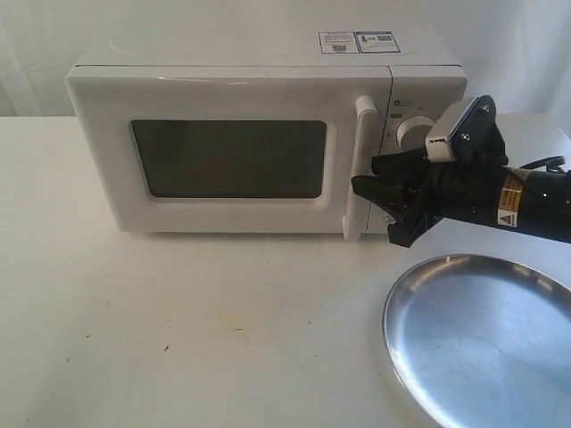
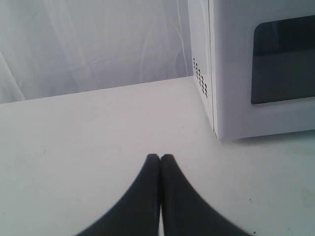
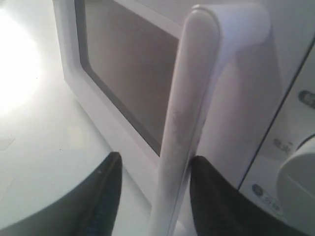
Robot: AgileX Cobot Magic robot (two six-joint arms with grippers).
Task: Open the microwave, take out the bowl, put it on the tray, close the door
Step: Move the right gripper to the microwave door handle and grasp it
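Two stickers (image 1: 357, 42) atop microwave (image 1: 232, 89), print unreadable; right gripper (image 1: 375, 214) fingers spread, straddling door handle (image 1: 361, 169); left gripper (image 2: 160, 158) fingers pressed together.

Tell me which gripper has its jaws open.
The right gripper, its jaws spread on either side of the door handle; the left gripper hangs over the table with jaws pressed together.

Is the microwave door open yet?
No, the door sits shut against the microwave, while the right gripper has its fingers open on either side of the handle.
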